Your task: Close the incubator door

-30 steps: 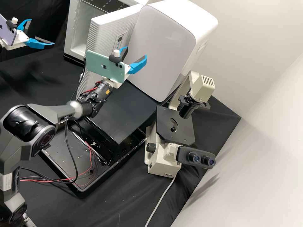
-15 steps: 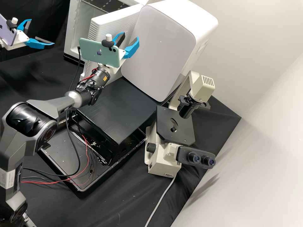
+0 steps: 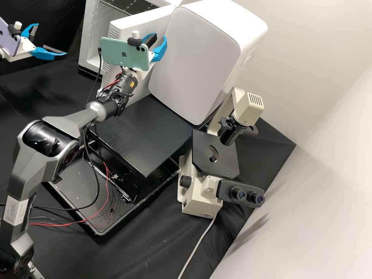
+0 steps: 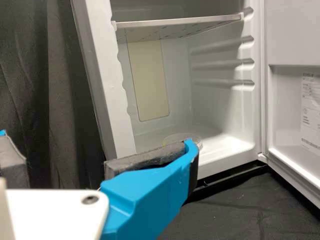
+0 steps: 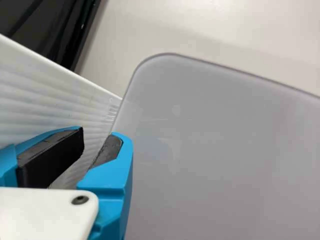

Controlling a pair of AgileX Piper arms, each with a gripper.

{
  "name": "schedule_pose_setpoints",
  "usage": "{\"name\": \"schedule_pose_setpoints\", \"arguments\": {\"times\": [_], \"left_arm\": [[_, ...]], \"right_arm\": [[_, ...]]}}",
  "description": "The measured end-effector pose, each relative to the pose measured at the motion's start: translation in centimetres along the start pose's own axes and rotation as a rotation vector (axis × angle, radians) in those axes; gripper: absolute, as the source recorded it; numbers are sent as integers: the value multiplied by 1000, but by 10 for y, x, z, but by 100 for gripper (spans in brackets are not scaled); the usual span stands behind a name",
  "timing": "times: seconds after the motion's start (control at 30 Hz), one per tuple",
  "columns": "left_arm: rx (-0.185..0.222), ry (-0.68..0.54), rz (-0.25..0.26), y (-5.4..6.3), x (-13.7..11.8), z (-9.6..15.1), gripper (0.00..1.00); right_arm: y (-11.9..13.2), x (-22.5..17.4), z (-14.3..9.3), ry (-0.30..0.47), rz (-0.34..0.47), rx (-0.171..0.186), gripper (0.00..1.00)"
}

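We log the incubator door [image 3: 131, 27] open, closing still to do; left gripper [image 3: 52, 38] gapes empty and right gripper [image 5: 100, 135] is shut, door contact uncertain from here.

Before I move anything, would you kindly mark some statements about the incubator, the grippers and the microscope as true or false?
1. The incubator door stands open. True.
2. The left gripper is shut. False: its fingers are spread apart.
3. A round clear dish lies inside the incubator. True.
4. The microscope stands inside the incubator. False: it stands outside, on the cloth-covered bench.
5. The right gripper is shut. True.
6. The incubator door's outer face is ridged. True.
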Motion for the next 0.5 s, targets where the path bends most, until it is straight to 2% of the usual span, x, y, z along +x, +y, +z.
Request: {"name": "schedule_pose_setpoints", "arguments": {"times": [0.3, 0.4, 0.5], "left_arm": [[0, 0, 0, 0, 0, 0, 100], [0, 0, 0, 0, 0, 0, 100], [0, 0, 0, 0, 0, 0, 100]], "right_arm": [[-8, 20, -13, 56, -42, -9, 0], [-12, 25, -22, 80, -62, -23, 0], [-14, 30, -35, 127, -68, -52, 0]]}}
